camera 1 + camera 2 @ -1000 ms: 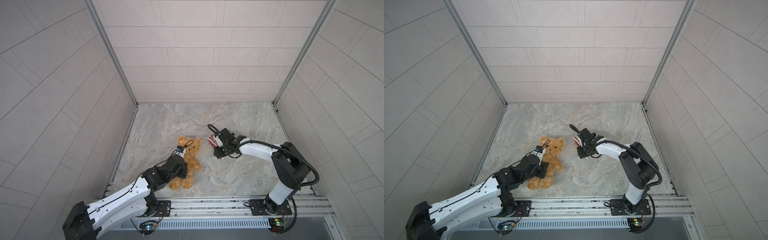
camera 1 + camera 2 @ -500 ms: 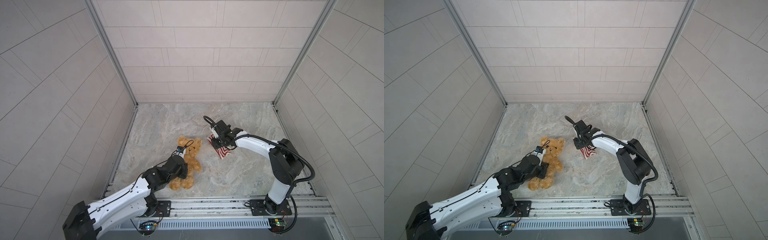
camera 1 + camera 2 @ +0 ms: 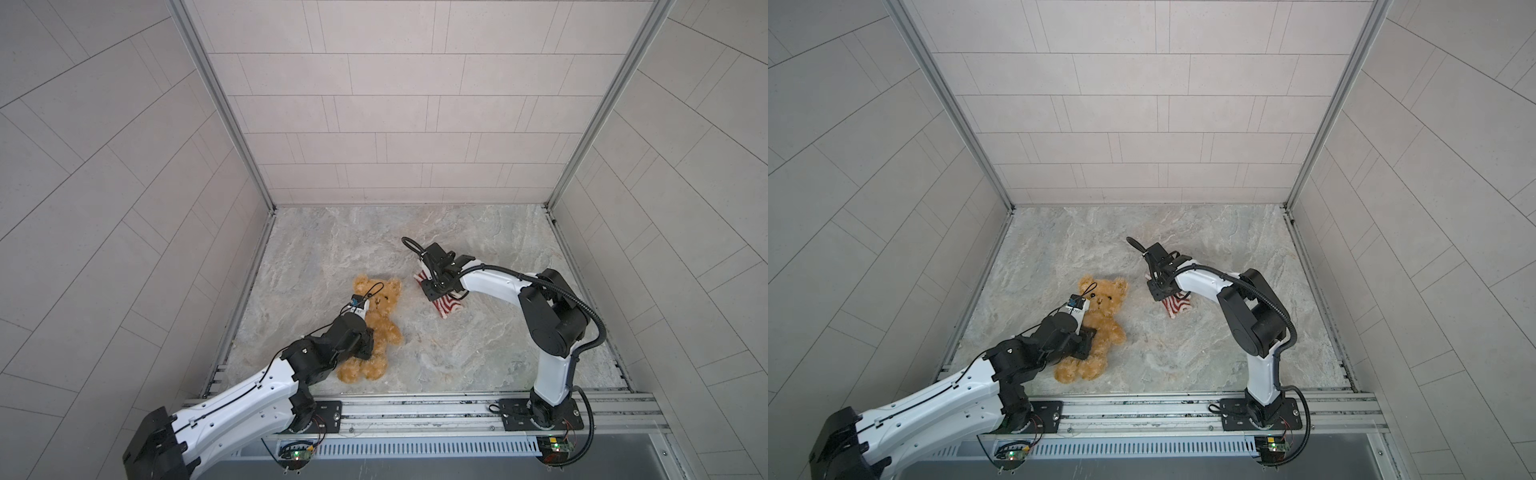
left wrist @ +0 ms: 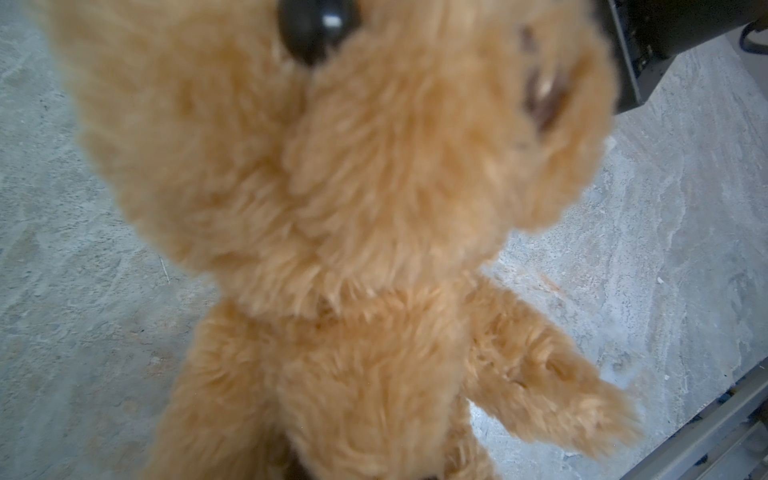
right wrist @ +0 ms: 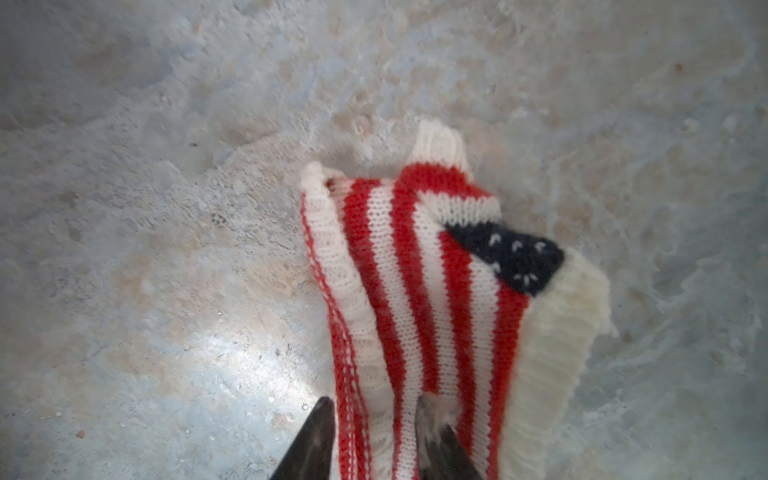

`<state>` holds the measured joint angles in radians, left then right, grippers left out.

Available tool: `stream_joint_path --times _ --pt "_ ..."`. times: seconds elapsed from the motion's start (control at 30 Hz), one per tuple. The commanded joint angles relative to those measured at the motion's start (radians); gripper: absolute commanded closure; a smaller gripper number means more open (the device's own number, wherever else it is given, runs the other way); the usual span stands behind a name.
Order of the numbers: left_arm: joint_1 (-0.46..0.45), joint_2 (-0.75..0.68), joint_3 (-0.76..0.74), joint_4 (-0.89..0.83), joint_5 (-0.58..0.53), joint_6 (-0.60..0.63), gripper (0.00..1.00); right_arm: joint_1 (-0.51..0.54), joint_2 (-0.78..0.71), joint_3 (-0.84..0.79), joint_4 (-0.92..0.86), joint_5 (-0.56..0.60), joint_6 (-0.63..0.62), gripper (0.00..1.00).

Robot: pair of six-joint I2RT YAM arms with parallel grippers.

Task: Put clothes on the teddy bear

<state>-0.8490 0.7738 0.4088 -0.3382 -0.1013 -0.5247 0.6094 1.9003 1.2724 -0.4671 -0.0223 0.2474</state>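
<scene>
The teddy bear [image 3: 384,326] is lying face up on the marbled floor [image 3: 457,357], arms and legs splayed. The left gripper [image 3: 363,338] is sitting right on top of it, low over one flank, with the arm's dark body covering that half of the torso. Its wrist camera is taking in mostly blurred golden fur, one bead eye and one outstretched paw, so I am not seeing the jaws at all and cannot tell whether they are apart or nipping the plush. By the look of it, the bear is going to handle as a light, soft, squashy thing, with floppy limbs and loose fur that slides out of a shallow pinch. I would be taking it deep around the middle of the body, below the arms, leaving head and paws free for a neck hole and sleeves. Level with the bear's head, out on the side of its uncovered arm and well apart from it, the sweater [image 5: 415,270] is lying on the floor, and the right gripper [image 5: 374,444] is open over it: the two dark fingertips [image 5: 316,436] are standing either side of a bunched fold of the striped hem, with nothing of the bear anywhere near them
</scene>
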Motion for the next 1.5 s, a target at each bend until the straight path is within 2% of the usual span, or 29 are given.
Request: stream_joint_path --times 0.0,0.33,0.63,0.77,0.9,1.13,1.33,1.47 --pt "0.004 -0.019 0.000 0.013 -0.010 -0.005 0.95 -0.003 0.030 0.030 -0.007 0.030 -0.006 0.66" --pt "0.005 -0.031 -0.004 0.009 -0.010 -0.011 0.95 -0.011 0.060 0.053 0.007 0.040 -0.013 0.71" --pt "0.005 -0.019 0.002 0.011 -0.011 -0.002 0.96 -0.014 0.029 0.033 0.017 0.078 -0.020 0.90" --pt "0.004 -0.007 0.028 -0.009 -0.021 0.024 0.98 -0.014 -0.041 -0.011 0.042 0.093 -0.010 1.00" --pt "0.005 0.012 0.066 -0.033 -0.012 0.057 1.00 -0.014 -0.151 -0.102 0.111 0.090 0.000 1.00" --pt "-0.009 0.116 0.117 -0.037 0.110 0.091 1.00 -0.014 -0.309 -0.281 0.278 0.052 0.011 1.00" --pt "-0.086 0.211 0.163 -0.081 0.158 0.095 1.00 -0.014 -0.401 -0.410 0.439 -0.047 0.001 1.00" --pt "-0.137 0.296 0.210 -0.064 0.249 0.102 1.00 -0.014 -0.416 -0.462 0.525 -0.103 -0.004 1.00"
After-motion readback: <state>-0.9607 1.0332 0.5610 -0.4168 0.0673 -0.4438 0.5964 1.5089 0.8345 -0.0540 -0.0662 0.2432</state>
